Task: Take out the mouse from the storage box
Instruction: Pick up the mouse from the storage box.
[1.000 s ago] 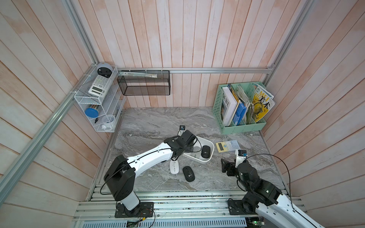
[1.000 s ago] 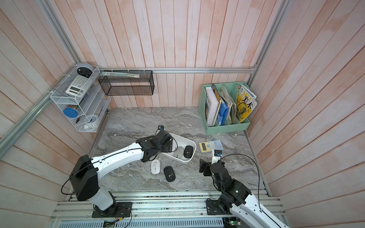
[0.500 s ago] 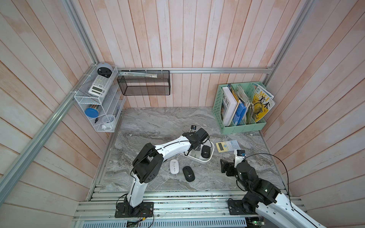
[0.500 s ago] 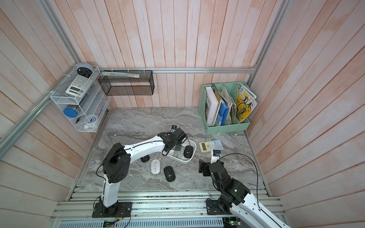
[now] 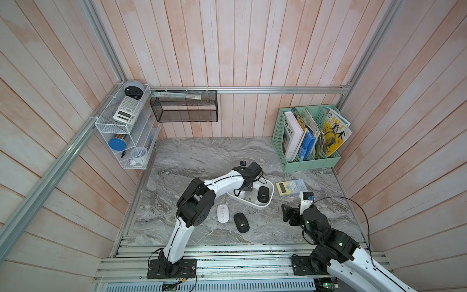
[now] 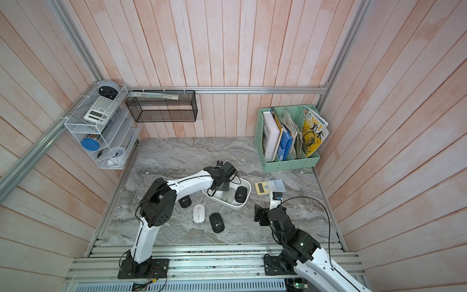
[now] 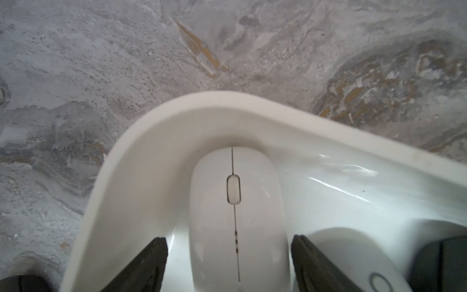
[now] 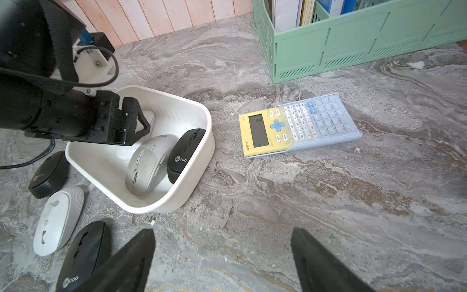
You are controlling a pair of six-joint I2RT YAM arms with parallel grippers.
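The white mouse (image 7: pixel 237 215) I'm after lies inside the storage box (image 7: pixel 156 118), its wheel end tucked into one rounded corner of the tub. My left pincer (image 7: pixel 227 239) is down in the box and open, one jaw on each side of the mouse's rear half. A sliver of box floor shows beside one jaw; whether the other jaw touches the mouse's flank I cannot tell.

Sharing the box are a grey mouse (image 8: pixel 149 161) in the middle and a black mouse (image 8: pixel 185 154) against the far end wall.

Outside, on the marble tabletop (image 5: pixel 202 156), a spare white mouse (image 5: pixel 223 213) and a loose black mouse (image 5: pixel 241 222) lie side by side near the box. A third black mouse (image 6: pixel 185 201) sits partly under the left arm.

A calculator (image 5: pixel 291 186) lies flat just past the box's end, and a green file holder (image 5: pixel 310 161) stands at the back wall. My right pincer (image 8: pixel 222 260) hangs above bare tabletop, jaws wide and empty, apart from the box.
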